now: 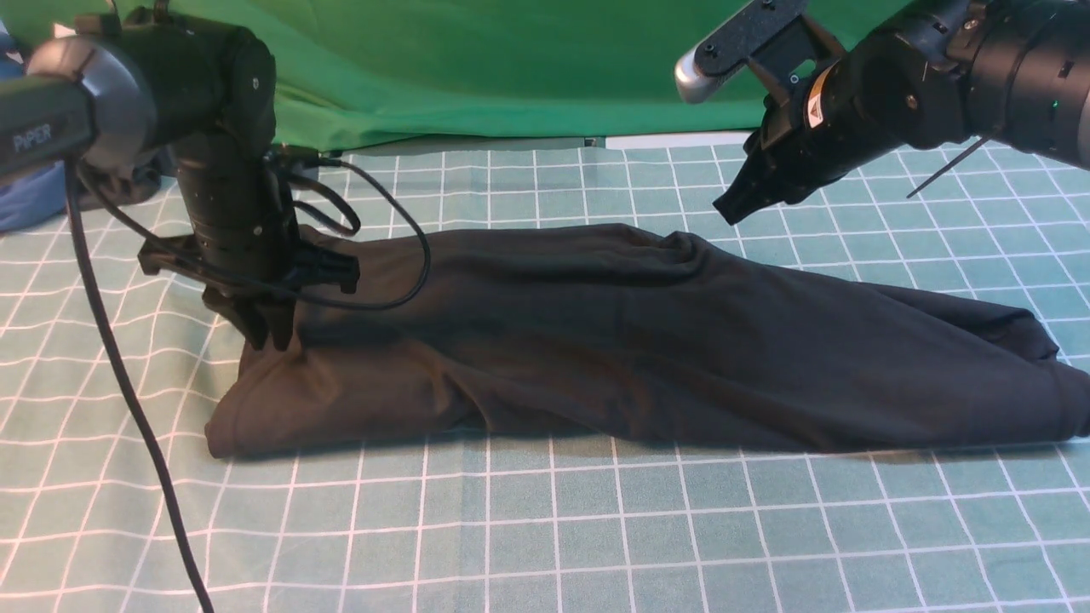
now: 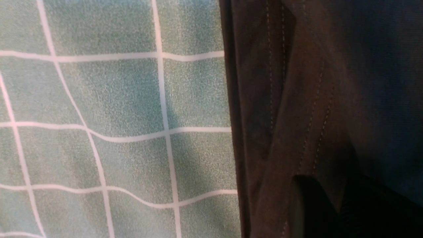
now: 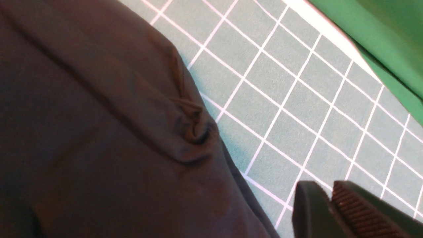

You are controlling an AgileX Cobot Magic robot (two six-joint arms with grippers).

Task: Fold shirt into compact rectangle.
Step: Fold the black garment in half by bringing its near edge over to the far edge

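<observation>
Left gripper point(image 1: 271, 339), below its arm point(image 1: 38, 134) lettered "PIPER", opens just above the shirt point(image 1: 647, 340).

Work surface point(image 1: 596, 528): covered by a teal sheet with a white grid, its lines wavy toward the left. Green backdrop point(image 1: 477, 60): creased, hanging behind the surface's far edge. White strip point(image 1: 673, 139): along that far edge. Blue item point(image 1: 25, 204): at the surface's far left, unidentifiable. Light even, shadows soft.

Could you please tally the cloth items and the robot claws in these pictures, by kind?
black shirt: 1
green cloth: 1
checked teal table cover: 1
claws: 2 (left claw, right claw)
Total: 5
</observation>
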